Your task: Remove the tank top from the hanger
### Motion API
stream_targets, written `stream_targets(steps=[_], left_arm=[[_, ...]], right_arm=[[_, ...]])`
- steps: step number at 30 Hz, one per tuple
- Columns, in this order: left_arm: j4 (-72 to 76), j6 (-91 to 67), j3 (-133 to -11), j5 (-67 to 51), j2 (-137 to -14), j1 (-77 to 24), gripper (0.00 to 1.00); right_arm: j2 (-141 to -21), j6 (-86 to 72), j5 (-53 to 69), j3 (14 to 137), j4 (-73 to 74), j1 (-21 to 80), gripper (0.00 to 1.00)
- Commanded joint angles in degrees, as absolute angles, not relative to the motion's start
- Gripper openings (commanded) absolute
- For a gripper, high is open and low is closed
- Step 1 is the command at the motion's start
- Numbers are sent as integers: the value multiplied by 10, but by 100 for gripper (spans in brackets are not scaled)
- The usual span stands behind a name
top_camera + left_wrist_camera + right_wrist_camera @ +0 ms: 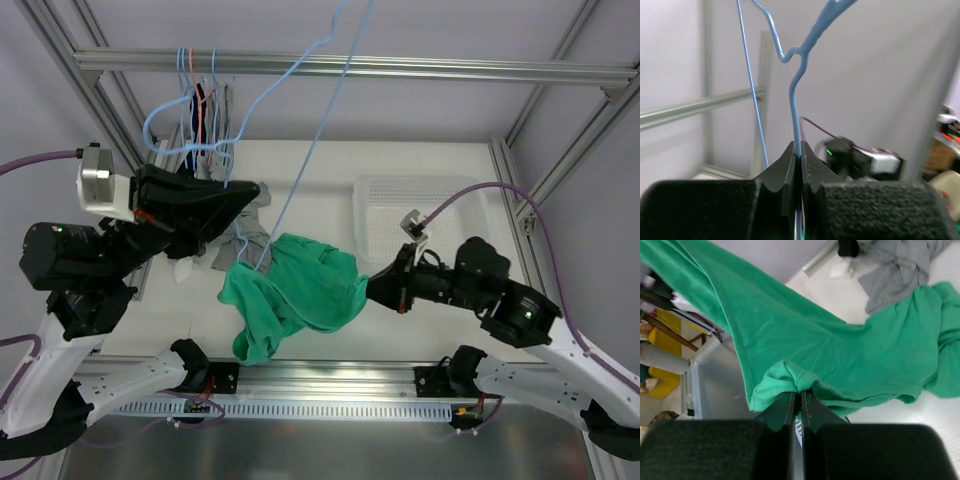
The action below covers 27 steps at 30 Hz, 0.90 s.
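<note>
Left gripper: clenched on the hanger. The left wrist view shows both jaws pressed flat against the blue wire just below its twist.

Right gripper: clamped on the tank top. The right wrist view shows a rolled fold of the green hem pinched between the shut jaws.

Location of the tank top: bunched over the near middle of the table, between the two grippers, with a tail drooping toward the near rail. The grey garment lies just behind it.

Governing relation: the hanger's long wire slants from high at the far side down to the tank top's upper left corner, where its lower end disappears into the cloth. The right gripper holds the opposite, right-hand edge. In my judgement the garment is not yet free. The right arm's pull should carry the cloth rightward and off that wire end, while the left arm moves the hanger too. A snagged strap is the likely fault.
</note>
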State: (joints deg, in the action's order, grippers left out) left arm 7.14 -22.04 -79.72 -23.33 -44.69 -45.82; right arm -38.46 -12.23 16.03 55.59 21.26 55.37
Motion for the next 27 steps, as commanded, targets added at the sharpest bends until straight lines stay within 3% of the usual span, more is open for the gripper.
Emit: stream_targets(steps=[1, 3, 6, 10, 14, 17, 20, 23, 24, 27], left_arm=[[142, -146, -775, -57, -476, -466, 0], [148, -135, -759, 35, -485, -466, 0], [149, -113, -737, 82, -496, -466, 0], [149, -106, -713, 82, -478, -466, 0], [54, -138, -712, 58, -433, -466, 0], [-57, -160, -697, 47, -401, -466, 0], [-146, -197, -664, 66, -363, -466, 0], [-192, -227, -614, 70, -335, -466, 0], [-224, -232, -611, 74, -337, -466, 0], [-273, -250, -610, 83, -367, -466, 0]], right_arm=[[-450, -130, 102, 536, 196, 587, 0], [-480, -128, 65, 532, 185, 605, 0], [-540, -137, -45, 513, 148, 642, 0], [-619, -177, -110, 477, 85, 658, 0], [-692, -185, -118, 468, 43, 664, 2], [-748, -182, -115, 488, 40, 665, 16], [-779, -187, -118, 498, 33, 665, 43], [-775, -188, -135, 496, 33, 666, 54], [-767, -192, -152, 494, 43, 665, 72], [-714, -207, -196, 482, 75, 665, 88]])
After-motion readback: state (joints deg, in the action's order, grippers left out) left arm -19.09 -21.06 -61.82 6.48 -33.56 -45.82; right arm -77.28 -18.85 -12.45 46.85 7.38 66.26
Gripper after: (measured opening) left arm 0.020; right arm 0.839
